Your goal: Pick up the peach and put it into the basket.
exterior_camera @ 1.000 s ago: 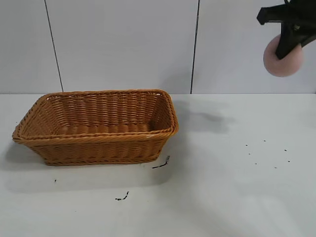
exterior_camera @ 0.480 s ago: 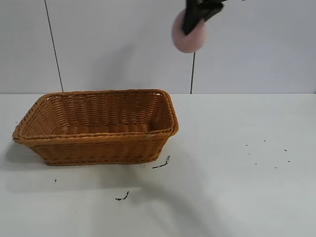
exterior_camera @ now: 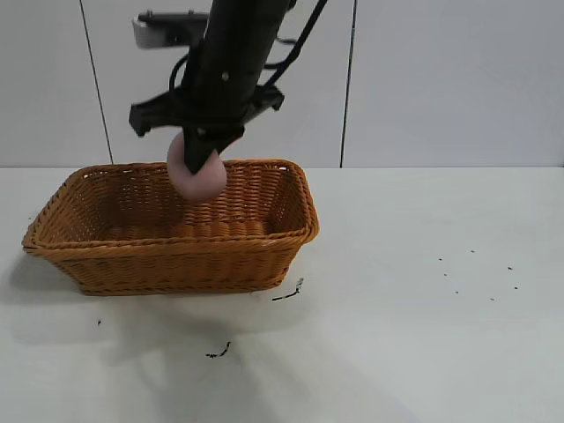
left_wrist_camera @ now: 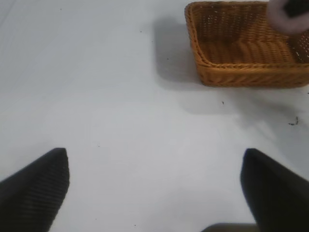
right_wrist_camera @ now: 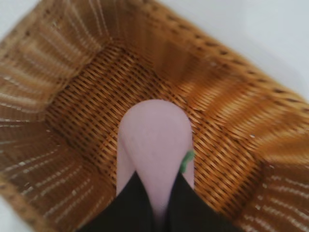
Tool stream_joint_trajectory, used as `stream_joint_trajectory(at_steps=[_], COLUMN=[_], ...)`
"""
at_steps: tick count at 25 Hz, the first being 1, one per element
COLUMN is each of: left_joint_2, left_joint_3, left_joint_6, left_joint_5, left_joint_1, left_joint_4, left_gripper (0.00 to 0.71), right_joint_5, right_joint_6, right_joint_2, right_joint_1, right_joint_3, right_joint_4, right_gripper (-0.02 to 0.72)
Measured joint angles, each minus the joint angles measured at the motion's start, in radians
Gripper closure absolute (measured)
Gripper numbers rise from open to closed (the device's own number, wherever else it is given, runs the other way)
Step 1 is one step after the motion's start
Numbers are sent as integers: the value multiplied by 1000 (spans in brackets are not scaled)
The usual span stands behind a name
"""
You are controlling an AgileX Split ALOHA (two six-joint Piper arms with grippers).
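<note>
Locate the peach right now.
In the exterior view the peach hangs above the basket interior, left of centre, held in the right gripper; it has not been released.

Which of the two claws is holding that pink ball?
The right gripper, its fingers clamped on the peach above the basket. The left gripper is open over bare table.

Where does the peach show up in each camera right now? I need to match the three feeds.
Exterior view: the peach hangs in the right gripper over the basket.
Left wrist view: pale blur at the top right corner, over the basket.
Right wrist view: centre, between the fingers, above the basket floor.
Shared landmark: the basket.
</note>
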Motion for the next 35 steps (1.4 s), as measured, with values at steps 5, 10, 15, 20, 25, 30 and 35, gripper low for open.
stream_joint_trajectory(at_steps=[5, 10, 15, 20, 25, 30, 35], left_joint_2=[0, 0, 0, 0, 0, 0, 0], left_joint_3=[0, 0, 0, 0, 0, 0, 0], left_joint_6=[0, 0, 0, 0, 0, 0, 0], left_joint_5=[0, 0, 0, 0, 0, 0, 0], left_joint_1=[0, 0, 0, 0, 0, 0, 0], left_joint_4=[0, 0, 0, 0, 0, 0, 0], left_gripper=[17, 17, 17, 17, 17, 17, 17], right_joint_5=[8, 71, 190, 294, 348, 395, 396], right_joint_6=[0, 1, 28, 35, 50, 52, 52], right_joint_2=[1, -23, -65, -88, -91, -91, -91], right_joint_1=[0, 0, -5, -53, -183, -368, -512], right_joint_3=[-19, -101, -247, -372, -396, -396, -396], right_joint_4=[0, 1, 4, 5, 6, -2, -4], right_gripper=[168, 23, 15, 15, 10, 8, 8])
